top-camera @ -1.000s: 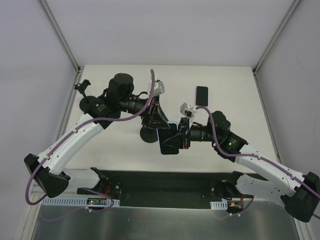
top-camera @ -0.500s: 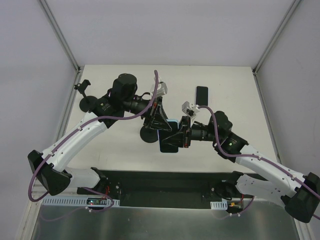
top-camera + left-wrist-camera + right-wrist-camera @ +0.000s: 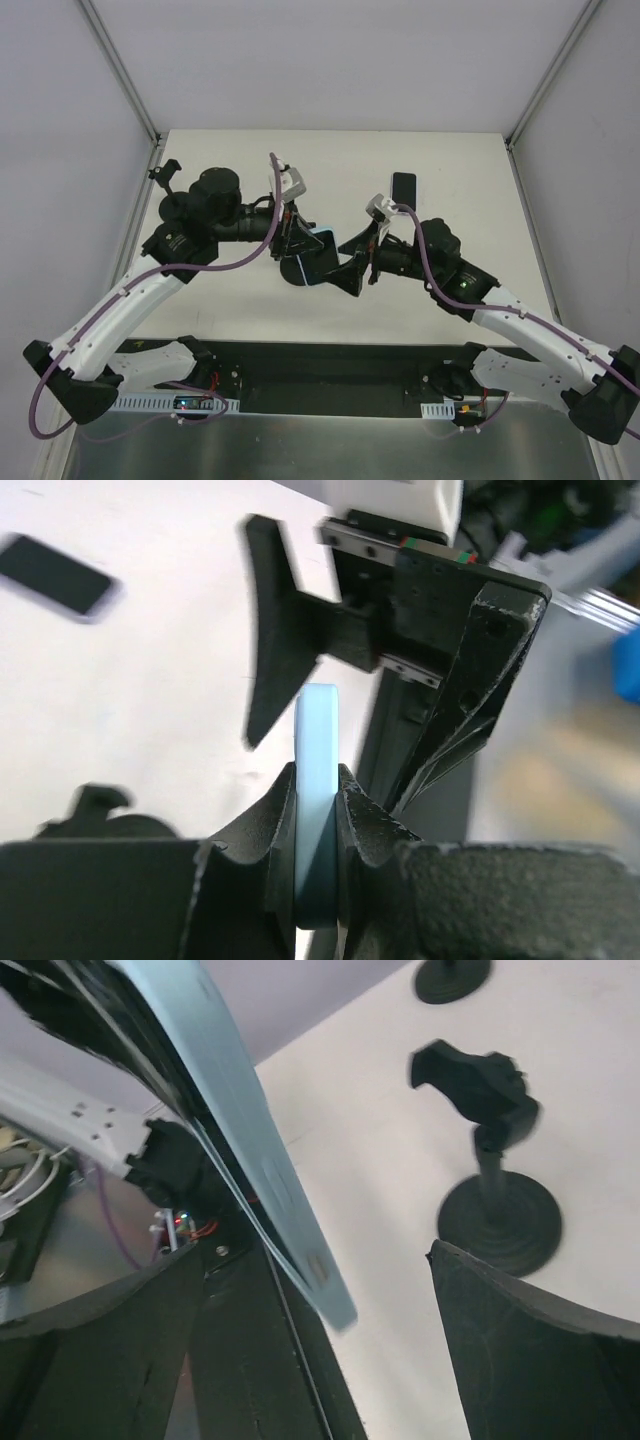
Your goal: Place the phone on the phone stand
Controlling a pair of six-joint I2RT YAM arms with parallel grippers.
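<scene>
My left gripper [image 3: 305,245] is shut on a light blue phone [image 3: 318,258], held on edge above the middle of the table. In the left wrist view the phone [image 3: 318,770] stands pinched between both pads, its thin side towards the camera. My right gripper [image 3: 350,265] is open just to the right of the phone, its fingers spread on either side of the phone's free end without touching it. In the right wrist view the phone [image 3: 255,1150] slants down between the wide fingers [image 3: 540,1360]. A black phone stand [image 3: 495,1175] with a round base stands on the table just behind.
A second black phone [image 3: 403,187] lies flat at the back right of the white table [image 3: 470,170]. Another black stand [image 3: 170,190] is at the far left edge. The other stand's base [image 3: 291,272] sits under my left gripper. The arms' bases line the near edge.
My right gripper has let go of the phone and opened wide. My left gripper has kept the phone and drawn back to the left with it, tilting it.
</scene>
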